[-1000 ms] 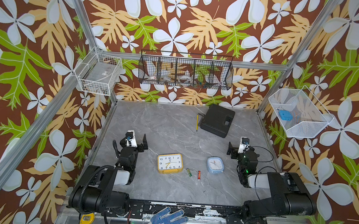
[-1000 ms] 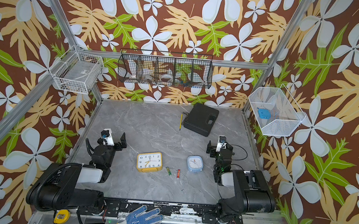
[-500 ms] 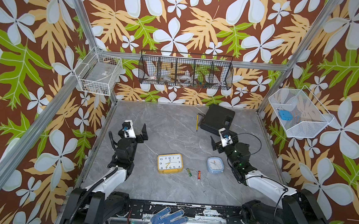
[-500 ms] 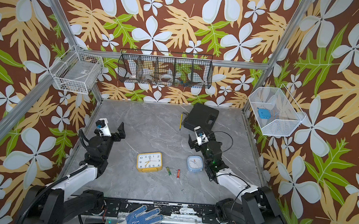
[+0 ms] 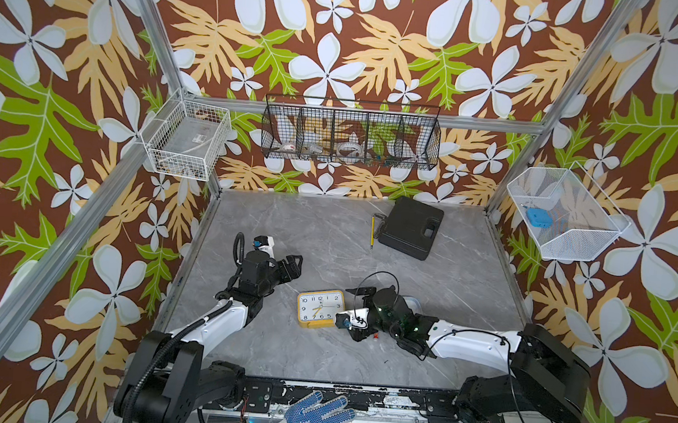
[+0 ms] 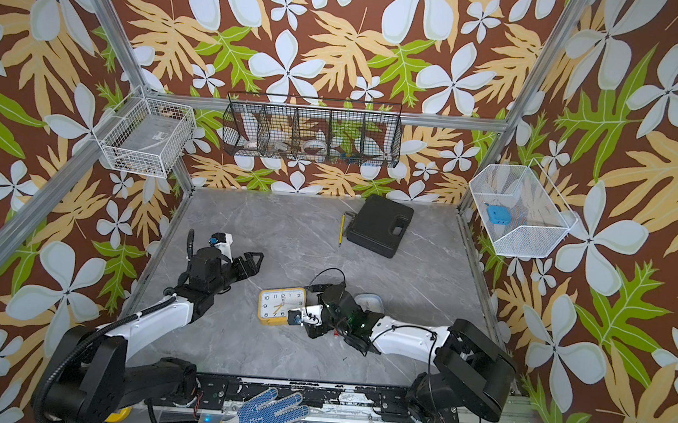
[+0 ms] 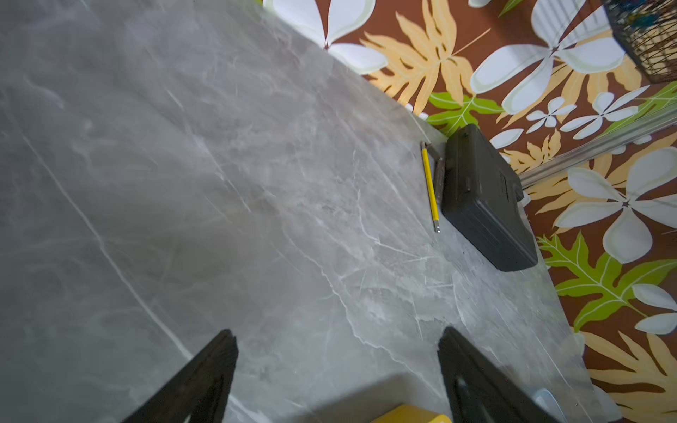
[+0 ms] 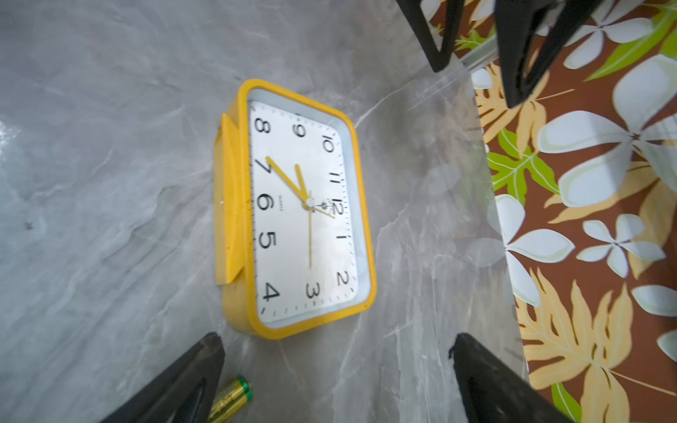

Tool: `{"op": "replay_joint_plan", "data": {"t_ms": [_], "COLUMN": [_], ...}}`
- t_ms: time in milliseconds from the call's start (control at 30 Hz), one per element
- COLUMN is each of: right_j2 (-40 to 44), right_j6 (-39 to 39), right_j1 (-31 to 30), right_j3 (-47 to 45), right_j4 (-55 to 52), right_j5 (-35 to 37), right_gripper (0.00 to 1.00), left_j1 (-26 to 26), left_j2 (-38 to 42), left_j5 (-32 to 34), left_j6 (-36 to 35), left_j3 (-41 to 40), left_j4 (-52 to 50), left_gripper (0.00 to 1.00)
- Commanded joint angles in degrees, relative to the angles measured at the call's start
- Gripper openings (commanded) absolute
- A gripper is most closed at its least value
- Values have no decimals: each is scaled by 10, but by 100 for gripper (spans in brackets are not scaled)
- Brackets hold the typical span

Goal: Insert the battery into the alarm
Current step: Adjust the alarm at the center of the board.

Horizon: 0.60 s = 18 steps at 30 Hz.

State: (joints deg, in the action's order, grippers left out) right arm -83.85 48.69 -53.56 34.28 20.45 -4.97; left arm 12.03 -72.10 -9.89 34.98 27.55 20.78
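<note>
Both arms have just swung out of park. The right gripper (image 8: 335,342) now sits low beside the face-up alarm (image 5: 320,308), jaws wide and empty, with the battery (image 8: 231,397) lying on the table (image 8: 110,183) right by one jaw, and the left gripper (image 7: 337,332) hovers just past the alarm, jaws apart too. So pickup looks next, nothing grabbed yet. The right basket (image 5: 572,245) holds a blue gadget (image 5: 537,217), the black basket (image 5: 349,158) some tape rolls (image 5: 348,148), and the case (image 5: 409,227) is shut.
</note>
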Motion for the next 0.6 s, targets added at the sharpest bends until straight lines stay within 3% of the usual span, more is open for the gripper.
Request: {"op": "replay_joint_plan", "data": {"t_ms": [0, 167, 333, 567], "right_j2": [-27, -80, -118, -129], "right_j6": [33, 26, -5, -16], "right_j1": [-12, -19, -18, -1], "right_j3": [17, 51, 71, 87], "right_j4": [-5, -1, 47, 37], "right_j5": [-23, -25, 60, 110], "right_gripper": [99, 100, 100, 100], "left_j1": [4, 7, 8, 8], "left_j2": [-20, -45, -51, -87], "left_j5": [-33, -45, -72, -103], "left_j6": [26, 19, 7, 42], "left_j3": [12, 19, -1, -9], "left_j4": [2, 2, 39, 106], "left_gripper": [88, 88, 90, 92]}}
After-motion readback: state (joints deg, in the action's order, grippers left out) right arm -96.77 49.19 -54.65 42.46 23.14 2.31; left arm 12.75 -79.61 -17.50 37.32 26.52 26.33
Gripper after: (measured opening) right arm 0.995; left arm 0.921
